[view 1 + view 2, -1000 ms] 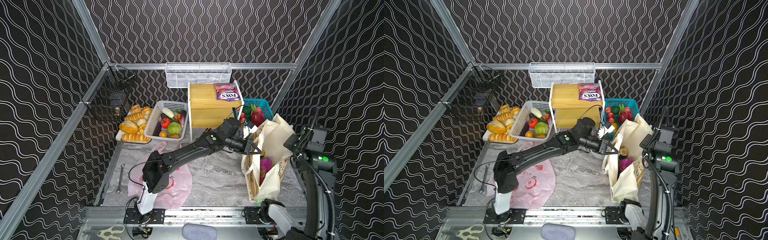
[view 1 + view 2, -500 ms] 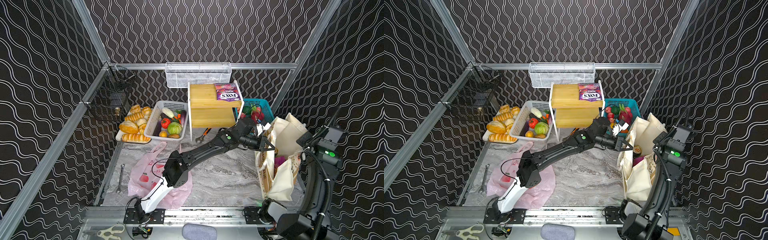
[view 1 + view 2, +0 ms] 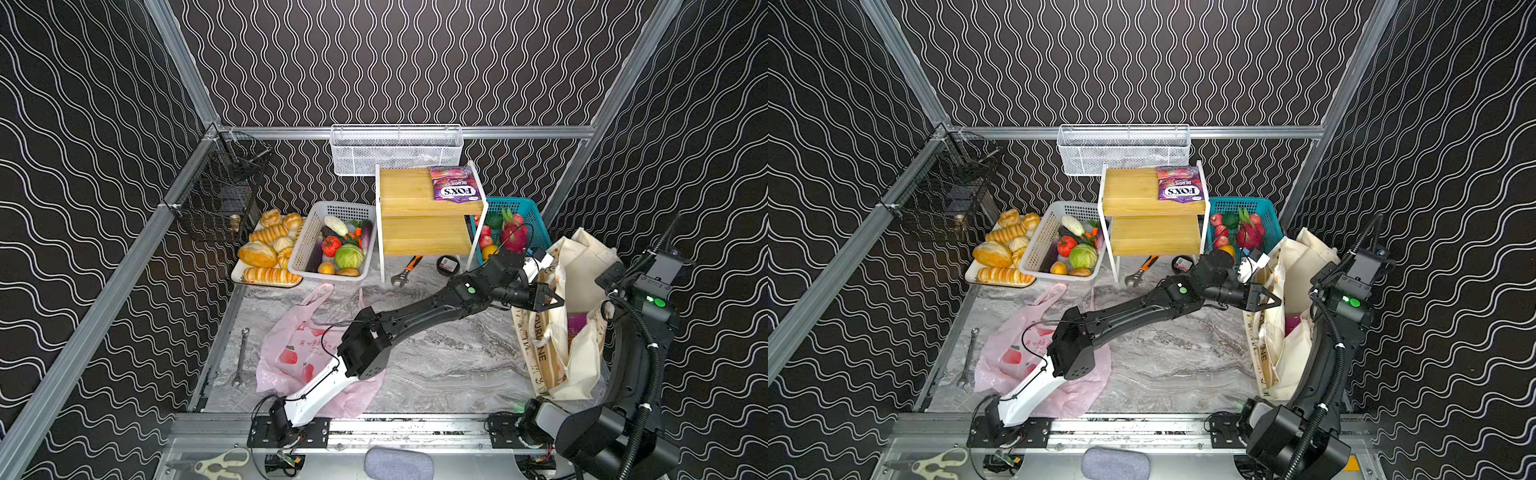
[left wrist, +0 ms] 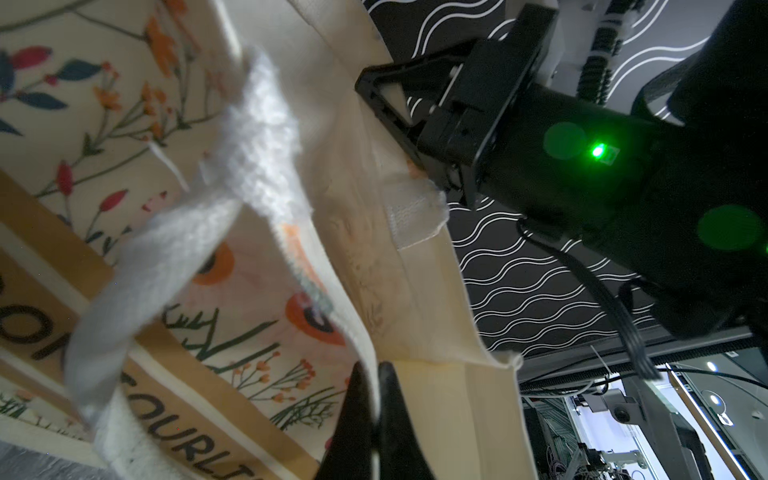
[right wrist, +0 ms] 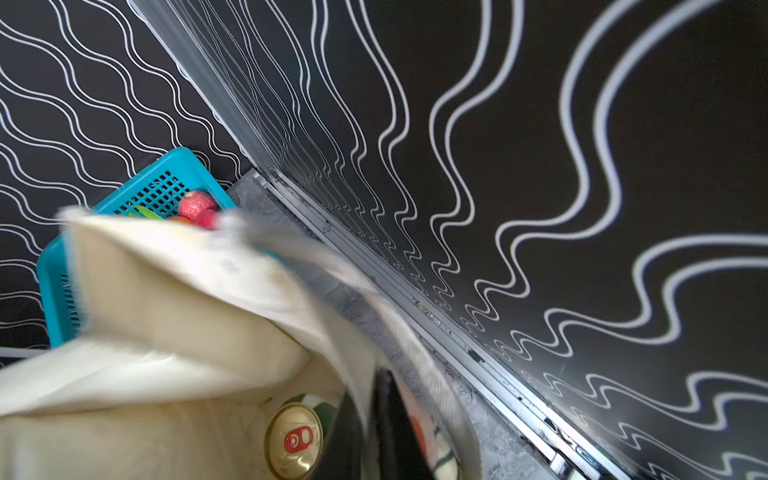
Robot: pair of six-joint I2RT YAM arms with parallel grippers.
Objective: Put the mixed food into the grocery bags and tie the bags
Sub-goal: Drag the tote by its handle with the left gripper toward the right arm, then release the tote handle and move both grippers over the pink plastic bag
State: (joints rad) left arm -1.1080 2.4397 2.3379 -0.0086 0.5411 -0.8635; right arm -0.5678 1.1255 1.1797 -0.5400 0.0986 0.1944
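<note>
Left gripper [image 4: 371,374] clenched on the rim of the canvas tote [image 3: 582,370]. Right gripper [image 5: 372,409] is at the opposite rim; that view is blurred, so I cannot tell its grip. Tote stands at table right, just in front of the teal basket [image 3: 521,208], with 1 green can [image 5: 293,440] inside. Pink bag [image 3: 291,347] lies flat at left.

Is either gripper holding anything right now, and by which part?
The left gripper pinches the canvas tote by its top rim. The right gripper straddles the opposite rim; whether it grips is unclear.
</note>
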